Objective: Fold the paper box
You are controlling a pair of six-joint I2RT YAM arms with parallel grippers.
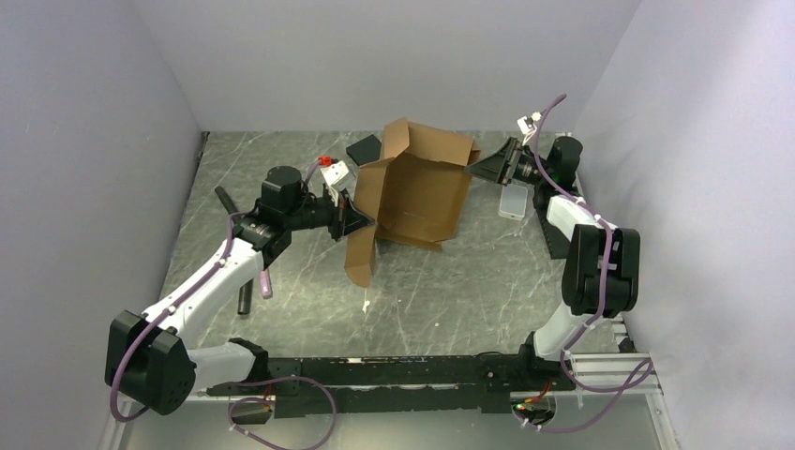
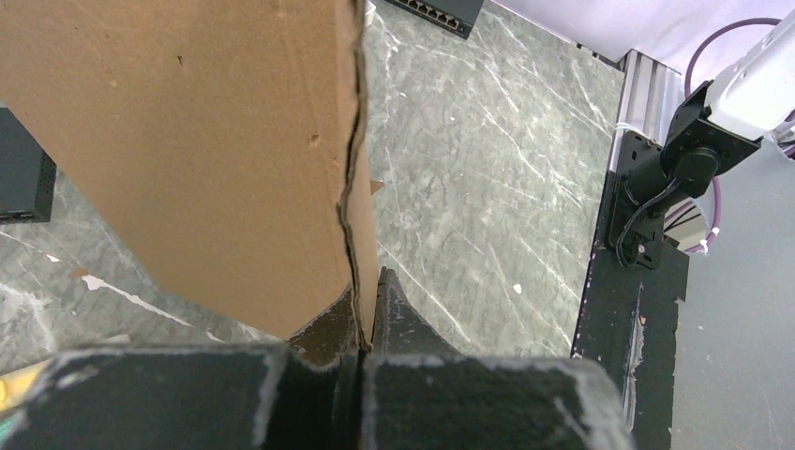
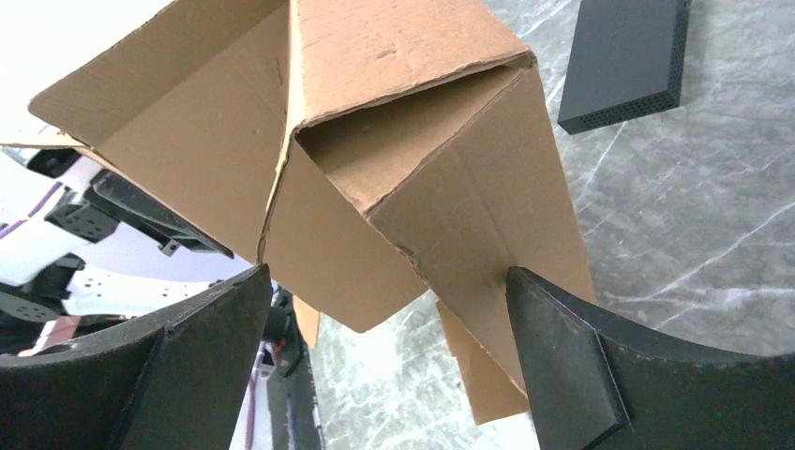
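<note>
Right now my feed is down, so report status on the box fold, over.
Left pincer shut on paper box flap. Right pincer open, straddling box corner. Box half-formed, tilted. Black slab nearby, not blocking.

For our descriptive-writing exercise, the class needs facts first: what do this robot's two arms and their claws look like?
Both the left arm and right arm have white links between chunky black joint housings, with purple cables looping alongside. The left claw and right claw are black, with broad wedge-shaped fingers, scuffed at the edges.
</note>
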